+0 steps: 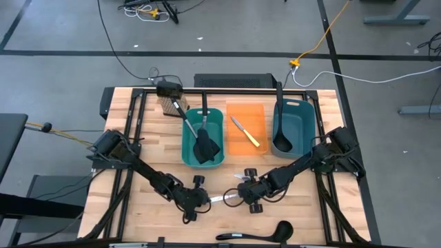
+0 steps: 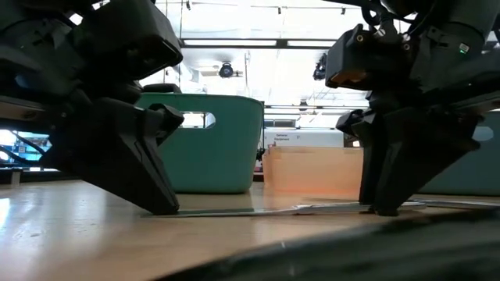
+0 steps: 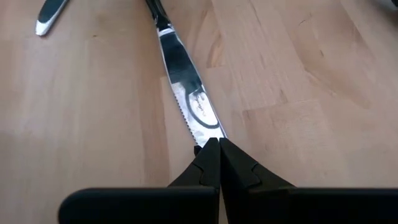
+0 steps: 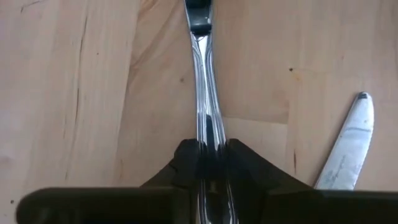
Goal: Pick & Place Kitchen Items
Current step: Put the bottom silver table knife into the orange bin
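Silver knife (image 3: 186,93) lies flat on the wooden table (image 1: 131,207), near the front edge, between both arms — left gripper (image 3: 219,149) pinched closed on the blade tip, right gripper (image 4: 210,163) clamped around the handle of what is, judging by the high view, the same knife. A second small knife (image 4: 345,149) lies just beside it. Judgement: only one arm should carry; the handle grip looks the safer hold, since the thin serrated blade offers little to squeeze and polished steel slips. Lift level, keep clear of the second knife. At the front edge, a black ladle (image 1: 265,231), matte, round-bowled. Farther back, three plastic bins: the teal bin (image 1: 187,134) with black slotted spatulas (image 1: 205,145), the translucent orange bin (image 1: 258,114) with a yellow-handled knife (image 1: 247,132), the darker teal bin (image 1: 303,117) with another ladle (image 1: 280,131).
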